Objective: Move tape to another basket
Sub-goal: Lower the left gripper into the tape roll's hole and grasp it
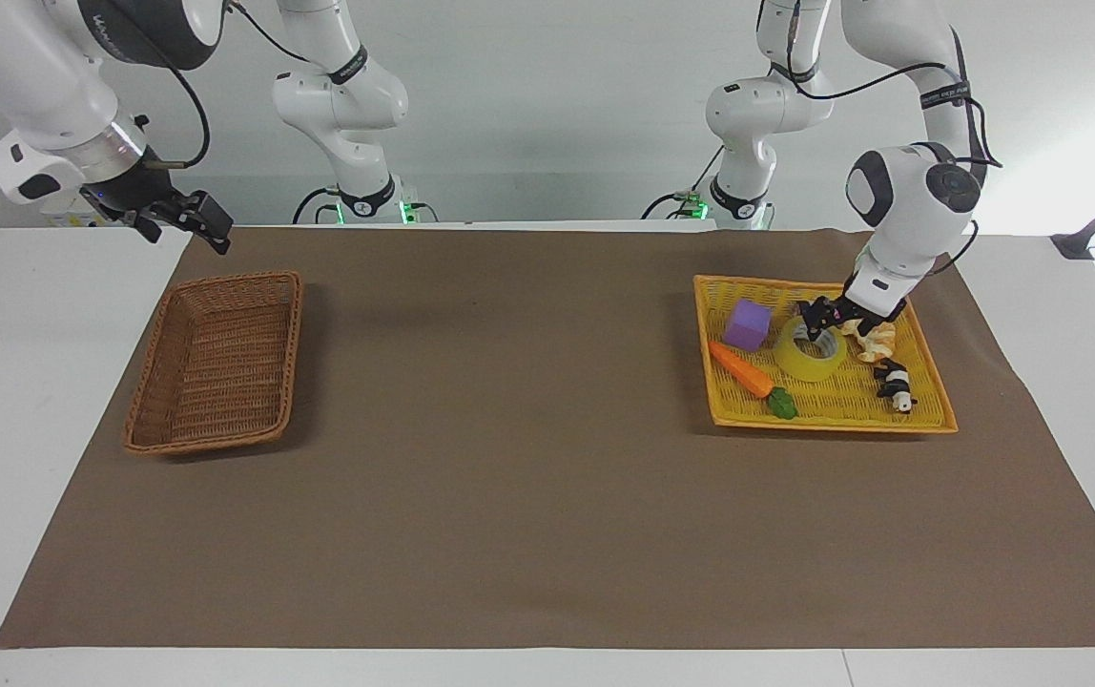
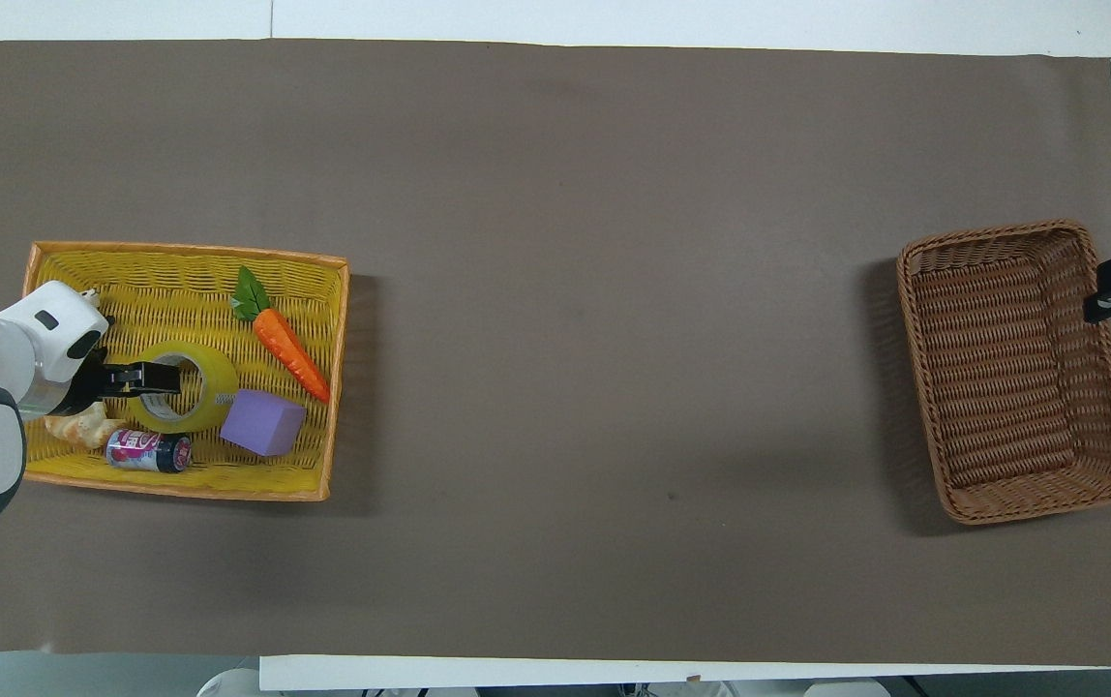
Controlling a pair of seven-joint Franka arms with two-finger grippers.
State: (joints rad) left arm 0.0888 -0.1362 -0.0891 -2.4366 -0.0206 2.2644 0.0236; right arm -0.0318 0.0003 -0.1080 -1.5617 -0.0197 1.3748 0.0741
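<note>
1. The tape (image 1: 812,348) lies flat, its hole facing up, in the middle of the yellow tray (image 1: 929,420) at the left arm's end of the table. In the overhead view the tape (image 2: 190,385) has the purple block (image 2: 263,423) at about four o'clock, the toy carrot (image 2: 291,342) at about two o'clock, and the small can (image 2: 147,451) at about seven o'clock.

2. The left gripper (image 1: 819,320) is low over the roll, on the table-end side of its rim. In the overhead view the left gripper (image 2: 157,378) comes in from nine o'clock and covers the roll's wall and the edge of its core.

3. Lying flat, the roll has no long axis to line up with; my judgement is that the grasp turns on one finger going into the hole and the other outside the wall.

4. The left gripper's fingers stand wide apart and hold nothing. Whether a fingertip already touches the roll I cannot tell.

5. The brown wicker basket (image 1: 214,358) sits well apart, at the right arm's end of the table, with nothing in it.

6. The right gripper (image 1: 199,218) waits in the air over the basket's rim on the side toward the table end, jaws wide, holding nothing.

7. The left arm is far nearer the tape, so it looks set to do the pick. The roll has not been lifted.

8. The croissant (image 1: 877,339) and panda figure (image 1: 894,382) crowd the roll's side toward the table end, so a finger could nudge them.
</note>
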